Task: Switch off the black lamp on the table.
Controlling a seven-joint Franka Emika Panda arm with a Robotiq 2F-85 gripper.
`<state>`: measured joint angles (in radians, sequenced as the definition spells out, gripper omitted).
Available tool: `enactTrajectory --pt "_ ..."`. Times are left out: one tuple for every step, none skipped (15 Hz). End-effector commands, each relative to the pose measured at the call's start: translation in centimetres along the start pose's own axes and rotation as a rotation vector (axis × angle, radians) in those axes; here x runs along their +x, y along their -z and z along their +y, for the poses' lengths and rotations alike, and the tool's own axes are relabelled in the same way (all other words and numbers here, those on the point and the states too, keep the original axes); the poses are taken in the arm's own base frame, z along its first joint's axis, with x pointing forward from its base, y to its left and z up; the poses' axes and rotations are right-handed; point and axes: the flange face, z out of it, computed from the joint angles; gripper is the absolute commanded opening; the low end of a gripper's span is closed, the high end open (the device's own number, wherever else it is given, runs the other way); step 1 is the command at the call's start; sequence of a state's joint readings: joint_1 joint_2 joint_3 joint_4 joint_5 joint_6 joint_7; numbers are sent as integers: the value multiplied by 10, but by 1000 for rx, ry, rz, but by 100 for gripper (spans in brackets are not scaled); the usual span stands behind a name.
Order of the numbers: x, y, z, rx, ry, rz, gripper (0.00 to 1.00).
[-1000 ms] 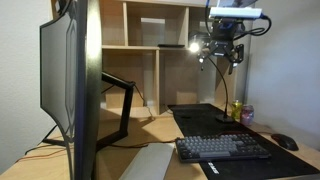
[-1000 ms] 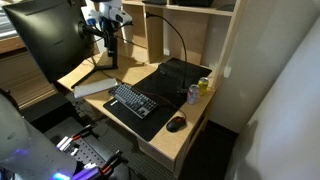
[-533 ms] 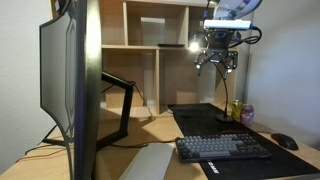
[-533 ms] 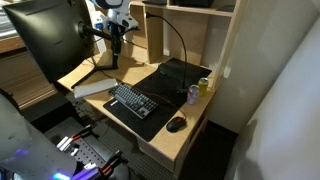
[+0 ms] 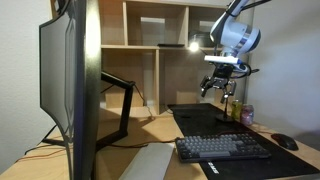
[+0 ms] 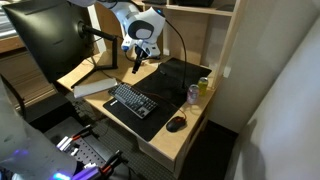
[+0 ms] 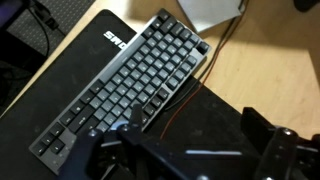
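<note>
Gripper (image 5: 222,88) fingers apart, empty, upper right above the table (image 5: 152,130) | step: we judge approach, black lamp (image 5: 196,46) lit | next: we must locate its switch, unseen

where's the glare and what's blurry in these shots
Exterior view: the black lamp head blooms white, and the monitor is a dark silhouette. Wrist view: the gripper is blurred up close, while the keyboard is sharper.

Slim black lamp (image 5: 194,46), lit, on light-wood table (image 5: 153,128).
</note>
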<state>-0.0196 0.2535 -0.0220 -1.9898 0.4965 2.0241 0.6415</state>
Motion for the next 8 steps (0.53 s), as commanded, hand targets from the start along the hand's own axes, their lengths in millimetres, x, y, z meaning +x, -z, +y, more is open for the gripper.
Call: enactTrajectory --pt "11 1 0 7 -11 -2 100" --pt "14 -1 2 3 -15 -3 100" --pt "12 -2 0 2 -11 -3 100" --pt "7 -1 -3 1 -4 -2 100" --pt "8 -11 -6 -27 -2 30 100" --pt "19 -23 -18 18 -50 25 100" --pt "29 -27 -27 81 -95 34 100" --pt "38 -32 -36 142 -140 -2 100"
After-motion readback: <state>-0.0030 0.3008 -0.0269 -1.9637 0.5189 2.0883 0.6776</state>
